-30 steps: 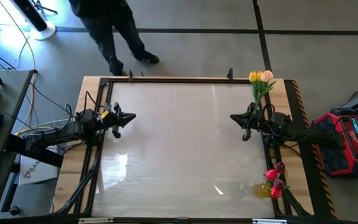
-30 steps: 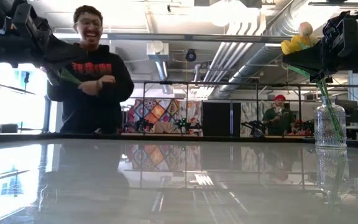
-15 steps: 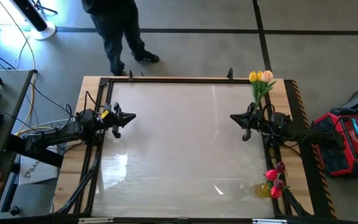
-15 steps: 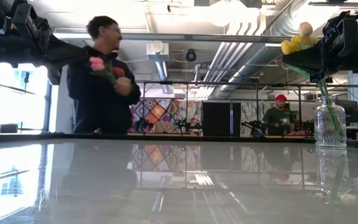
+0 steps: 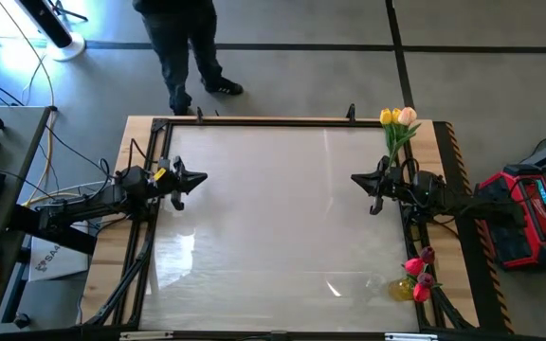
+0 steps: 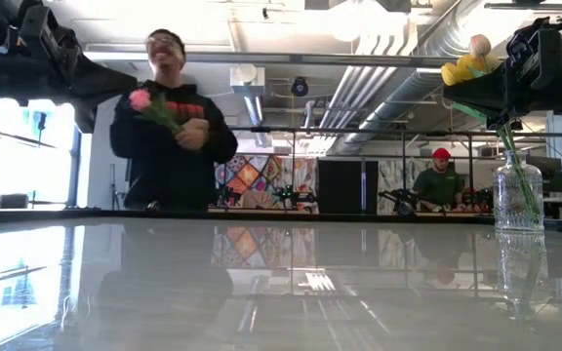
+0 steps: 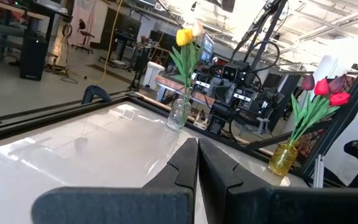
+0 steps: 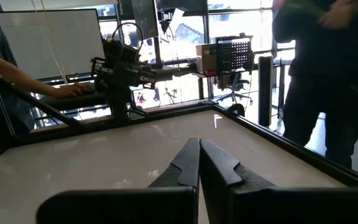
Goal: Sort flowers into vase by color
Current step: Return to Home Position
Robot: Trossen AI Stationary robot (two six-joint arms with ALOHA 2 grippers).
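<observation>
Left end effector [image 5: 202, 177], right end effector [image 5: 355, 179] closed; clear vase [image 7: 179, 116] beside right.

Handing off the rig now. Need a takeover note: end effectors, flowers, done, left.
Left end effector: shut, empty, raised over the table's left side. Right end effector: shut, empty, raised at the right side.
Yellow and peach tulips stand in the clear vase, far right corner; red and maroon tulips in the yellow vase, near right corner.
Done: sorting, apparently.
Left: likely nothing; a person beyond the table holds a pink flower.
</observation>
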